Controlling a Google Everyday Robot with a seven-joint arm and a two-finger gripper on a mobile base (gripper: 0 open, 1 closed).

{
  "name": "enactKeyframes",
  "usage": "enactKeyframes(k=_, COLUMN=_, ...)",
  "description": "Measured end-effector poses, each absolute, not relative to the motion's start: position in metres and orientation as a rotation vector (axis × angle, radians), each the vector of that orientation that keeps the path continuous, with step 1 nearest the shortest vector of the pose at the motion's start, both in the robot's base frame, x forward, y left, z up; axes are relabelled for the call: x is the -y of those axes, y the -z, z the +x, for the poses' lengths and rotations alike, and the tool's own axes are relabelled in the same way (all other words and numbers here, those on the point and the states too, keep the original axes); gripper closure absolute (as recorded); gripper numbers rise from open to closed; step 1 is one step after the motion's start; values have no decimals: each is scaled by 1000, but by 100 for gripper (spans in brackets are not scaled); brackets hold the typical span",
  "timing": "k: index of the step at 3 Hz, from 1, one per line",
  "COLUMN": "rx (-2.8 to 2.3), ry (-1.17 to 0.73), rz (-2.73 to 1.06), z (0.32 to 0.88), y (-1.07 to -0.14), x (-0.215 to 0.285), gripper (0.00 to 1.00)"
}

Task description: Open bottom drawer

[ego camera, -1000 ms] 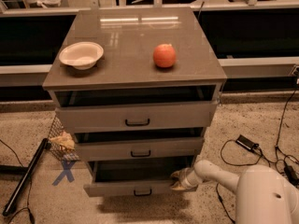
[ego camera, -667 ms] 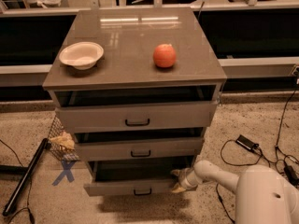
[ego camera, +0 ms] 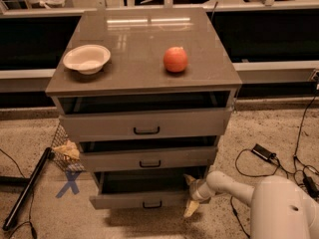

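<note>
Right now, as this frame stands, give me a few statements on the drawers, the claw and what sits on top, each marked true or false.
1. The bottom drawer is pulled partly out. True.
2. The claw is at the top drawer's handle. False: it is low down, at the bottom drawer's right front corner.
3. A white bowl sits on the cabinet top. True.
4. The orange-red fruit lies inside the white bowl. False: it rests on the cabinet top, apart from the bowl.
5. The middle drawer is fully shut. False: it also stands partly out.
</note>
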State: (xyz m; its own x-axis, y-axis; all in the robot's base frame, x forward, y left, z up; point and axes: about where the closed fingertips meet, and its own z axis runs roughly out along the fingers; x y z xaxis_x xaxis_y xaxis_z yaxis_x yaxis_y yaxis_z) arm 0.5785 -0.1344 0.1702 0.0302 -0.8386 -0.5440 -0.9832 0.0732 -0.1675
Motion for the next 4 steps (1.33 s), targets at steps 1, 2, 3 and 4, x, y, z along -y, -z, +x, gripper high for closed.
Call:
enactKeyframes(k=1, rx=-1852, ry=-354, rz=-1843, z=574, y=-171, x=135, gripper=0)
enactKeyframes(k=2, rx=-1852, ry=-380, rz=-1924, z=553, y=-179, x=142, gripper=2)
enactKeyframes(k=3, rx=-1846, ry=-423, rz=-1982, z=532, y=-184, x=145, gripper=25)
enactKeyframes(k=4, rx=-1841, ry=-470, rz=-2020, z=513, y=-188, x=148, gripper=48)
